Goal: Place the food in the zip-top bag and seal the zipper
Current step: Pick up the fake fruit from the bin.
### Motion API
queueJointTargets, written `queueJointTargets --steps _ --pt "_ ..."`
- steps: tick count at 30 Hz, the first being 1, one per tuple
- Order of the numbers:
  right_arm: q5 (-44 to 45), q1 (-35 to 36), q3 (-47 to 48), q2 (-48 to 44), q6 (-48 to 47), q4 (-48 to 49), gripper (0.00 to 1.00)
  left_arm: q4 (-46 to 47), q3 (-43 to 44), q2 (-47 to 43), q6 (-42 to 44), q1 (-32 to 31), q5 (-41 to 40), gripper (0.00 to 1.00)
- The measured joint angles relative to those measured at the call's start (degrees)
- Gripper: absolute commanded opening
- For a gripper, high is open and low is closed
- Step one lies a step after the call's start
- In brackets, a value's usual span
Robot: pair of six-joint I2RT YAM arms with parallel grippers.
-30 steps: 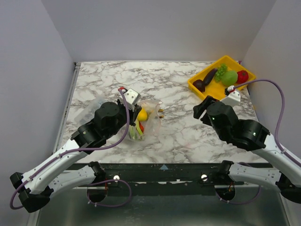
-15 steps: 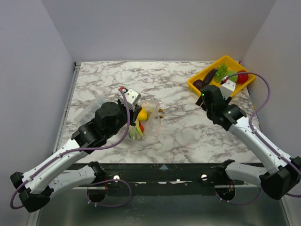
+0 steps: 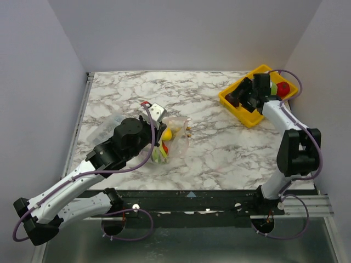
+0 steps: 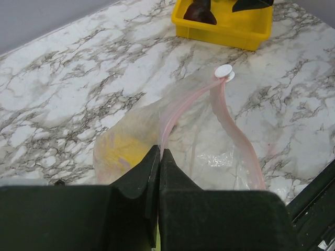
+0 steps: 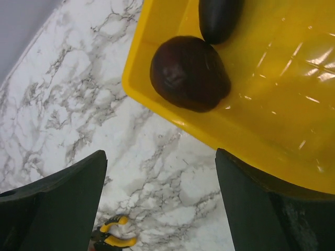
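Note:
My left gripper [image 3: 157, 117] is shut on the pink zipper [image 4: 180, 107] of the clear zip-top bag [image 3: 174, 139], holding its mouth edge up; a white slider [image 4: 224, 71] sits at the strip's far end. Inside the bag lie a yellow lemon [image 3: 167, 133], a red piece [image 3: 165, 148] and a green piece [image 3: 156, 156]. My right gripper [image 5: 159, 157] is open, hovering over the near-left rim of the yellow tray [image 5: 272, 120], empty. In the tray are a dark purple round piece [image 5: 189, 73], an eggplant [image 5: 220, 18] and a red fruit [image 3: 283, 89].
Yellow-handled pliers [image 5: 112, 235] lie on the marble table by the bag's right side. The tray [image 3: 249, 118] stands at the back right corner, near the right wall. A faint clear plastic thing [image 3: 107, 129] lies left of my left arm.
My right arm has swung from the table's right middle up to the yellow tray, and its jaws have opened wider. The left gripper and the bag have not moved.

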Motion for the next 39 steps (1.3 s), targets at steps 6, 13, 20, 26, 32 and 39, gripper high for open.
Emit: queueJointTargets --steps 6,13,20,26,32,39 --pt "-7.91 -5.25 6.73 11.43 -1.36 3.48 0.87 0.00 0.00 1.53 0.50 -0.11 -0.42 0.00" --pt "-11.32 -6.84 7.54 16.63 -5.38 5.60 0.87 -0.02 0.00 3.56 0.66 -0.17 -0.37 0.00" --pt "-16.65 -6.47 7.52 20.13 -7.58 10.67 0.88 -0.02 0.04 3.87 0.66 -0.17 -0.39 0.00" --pt "-17.25 -6.47 7.93 22.69 -8.07 11.02 0.84 -0.02 0.07 4.48 0.79 -0.20 -0.39 0.00" --pt "-17.22 -6.43 10.62 24.41 -8.72 10.75 0.66 -0.02 0.09 4.68 0.87 -0.20 -0.50 0.00" --pt "-17.18 -6.43 11.78 24.94 -9.57 9.99 0.40 -0.02 0.09 4.72 0.90 -0.20 -0.59 0.00"
